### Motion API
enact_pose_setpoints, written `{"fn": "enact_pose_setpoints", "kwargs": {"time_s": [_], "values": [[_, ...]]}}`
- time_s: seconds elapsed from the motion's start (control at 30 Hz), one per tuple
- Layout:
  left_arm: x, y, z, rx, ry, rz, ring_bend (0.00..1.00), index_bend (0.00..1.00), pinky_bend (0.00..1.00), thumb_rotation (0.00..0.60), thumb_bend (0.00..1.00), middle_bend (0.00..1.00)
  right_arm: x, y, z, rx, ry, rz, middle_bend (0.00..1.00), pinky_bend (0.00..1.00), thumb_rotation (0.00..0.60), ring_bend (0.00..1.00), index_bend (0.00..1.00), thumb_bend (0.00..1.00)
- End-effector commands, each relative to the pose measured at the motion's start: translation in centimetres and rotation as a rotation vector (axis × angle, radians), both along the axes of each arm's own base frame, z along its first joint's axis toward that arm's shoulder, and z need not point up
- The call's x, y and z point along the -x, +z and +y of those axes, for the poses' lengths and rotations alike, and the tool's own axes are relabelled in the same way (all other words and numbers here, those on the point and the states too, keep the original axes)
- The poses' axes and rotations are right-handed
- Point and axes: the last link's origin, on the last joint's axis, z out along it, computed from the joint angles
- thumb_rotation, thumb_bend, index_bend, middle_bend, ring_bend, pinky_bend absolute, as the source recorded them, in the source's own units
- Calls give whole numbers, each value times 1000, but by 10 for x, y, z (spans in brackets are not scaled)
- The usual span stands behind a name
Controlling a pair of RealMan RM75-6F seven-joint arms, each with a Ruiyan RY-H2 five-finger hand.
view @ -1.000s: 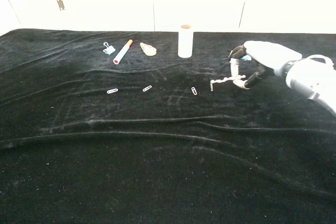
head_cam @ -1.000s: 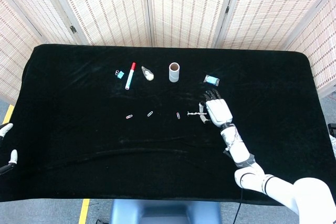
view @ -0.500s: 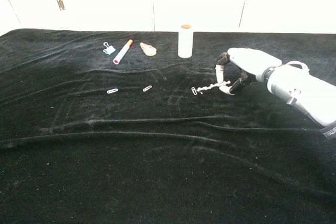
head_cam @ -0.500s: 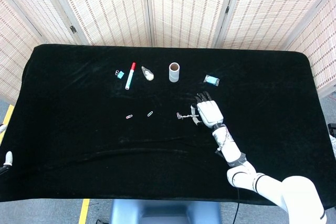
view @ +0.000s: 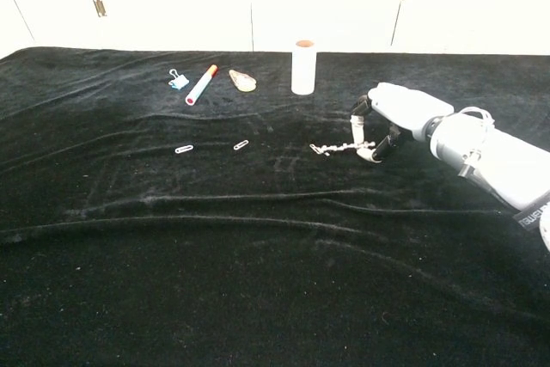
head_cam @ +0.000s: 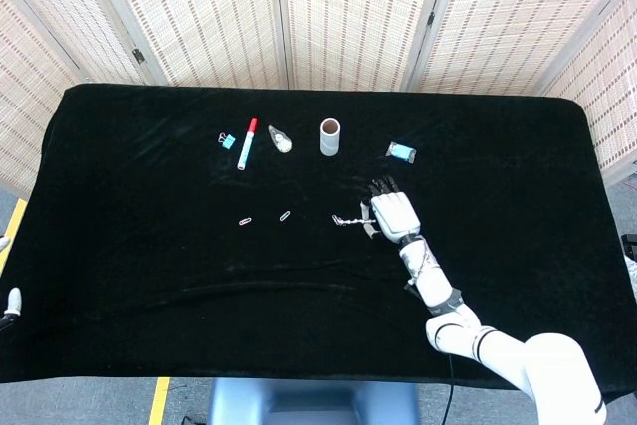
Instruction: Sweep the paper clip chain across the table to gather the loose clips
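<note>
My right hand [head_cam: 392, 214] [view: 391, 119] pinches one end of the paper clip chain [view: 337, 148] [head_cam: 349, 219], which trails to the left along the black cloth. The chain's free end lies where a loose clip lay a moment ago; that clip is now hard to tell apart from the chain. Two more loose clips rest further left: a silver one [view: 241, 144] [head_cam: 285, 215] and a pinkish one [view: 184, 149] [head_cam: 244, 220]. Of my left hand [head_cam: 10, 298] only two white fingertips show at the left edge of the head view, off the table.
Along the back stand a cardboard tube [view: 303, 67] [head_cam: 330, 136], a red-capped marker [view: 201, 84], a blue binder clip [view: 178, 80], a tan object [view: 243, 81] and a small blue item [head_cam: 401, 152]. The black cloth [view: 258, 264] has raised folds across the front.
My right hand has dragged the chain leftward across the cloth, and its free end has reached the nearest loose clip. The left hand has slid further out of the head view.
</note>
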Motion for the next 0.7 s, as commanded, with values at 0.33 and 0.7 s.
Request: {"fn": "enact_pose_setpoints", "kwargs": {"time_s": [0.33, 0.7], "values": [[0, -1, 0, 2, 0, 5, 113, 0, 66, 600, 601, 108, -1, 8, 3, 26, 20, -53, 241, 0, 600, 107, 884, 411], [-2, -3, 0, 2, 0, 11, 114, 0, 66, 600, 601, 108, -11, 14, 16, 11, 56, -132, 247, 0, 600, 109, 884, 411]]}}
